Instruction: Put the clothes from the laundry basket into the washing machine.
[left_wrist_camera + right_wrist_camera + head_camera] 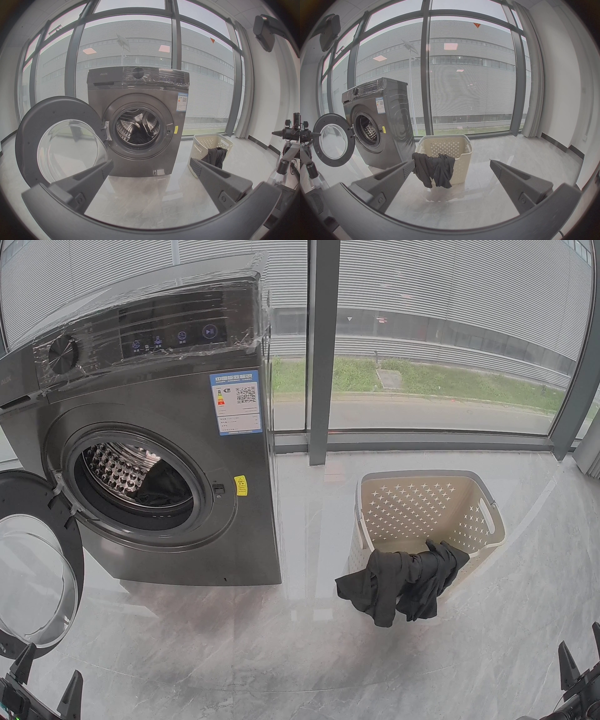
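Observation:
A grey front-loading washing machine (156,446) stands at the left with its round door (34,577) swung open. Dark cloth lies inside the drum (140,480). A cream laundry basket (425,515) sits on the floor to the right, and a black garment (403,580) hangs over its near rim. My left gripper (47,684) is low at the near left, open and empty, facing the machine (137,122). At the near right, my right gripper (581,655) is open and empty, facing the basket (447,153) and garment (434,168).
Pale marble floor (300,646) stretches between me and both objects. Tall windows with dark frames (322,352) close off the back. The open door juts out toward my left gripper. A white wall (565,93) stands beyond the basket's right.

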